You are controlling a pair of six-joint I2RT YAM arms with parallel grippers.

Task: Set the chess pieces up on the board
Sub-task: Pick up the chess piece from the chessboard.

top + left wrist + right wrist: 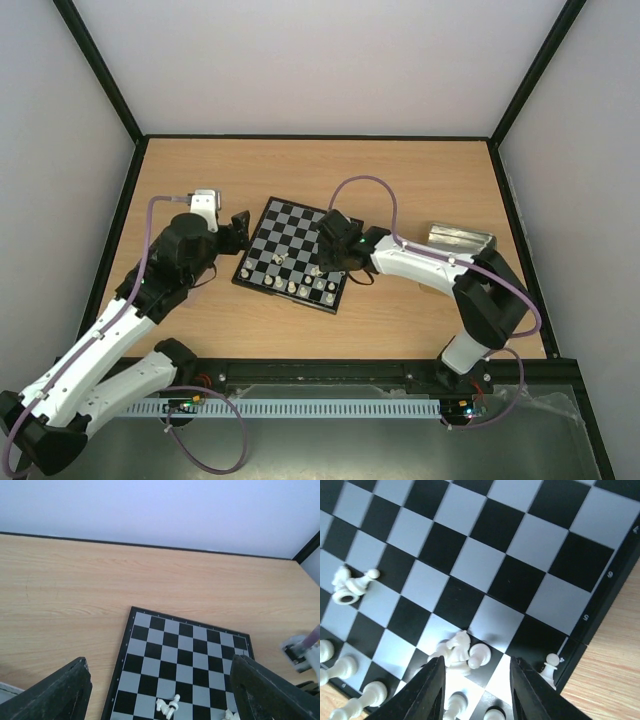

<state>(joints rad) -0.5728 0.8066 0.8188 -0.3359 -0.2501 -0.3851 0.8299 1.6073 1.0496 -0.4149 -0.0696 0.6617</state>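
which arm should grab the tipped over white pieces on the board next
Right. The right claw hangs open directly over the toppled white pieces near the chessboard edge. The left claw sits open beside the opposite edge, away from them.

- Top view: light even, diffuse and moderately bright. Faint lilac cast on the walls (320,60). Soft-edged shadows on the table (400,180).
- Silver tray (462,238): mild glare on its top face.
- Left wrist view: board (185,655) sharp. Fingers (60,695) of the left gripper (159,659) dark and out of focus in the bottom corners. Pale shape (300,652) at the right edge is blurred.
- Right wrist view: bright glare patch on the pale squares between the fingers (427,690) of the right gripper (476,660). Chess pieces (462,650) there are washed out with soft outlines.
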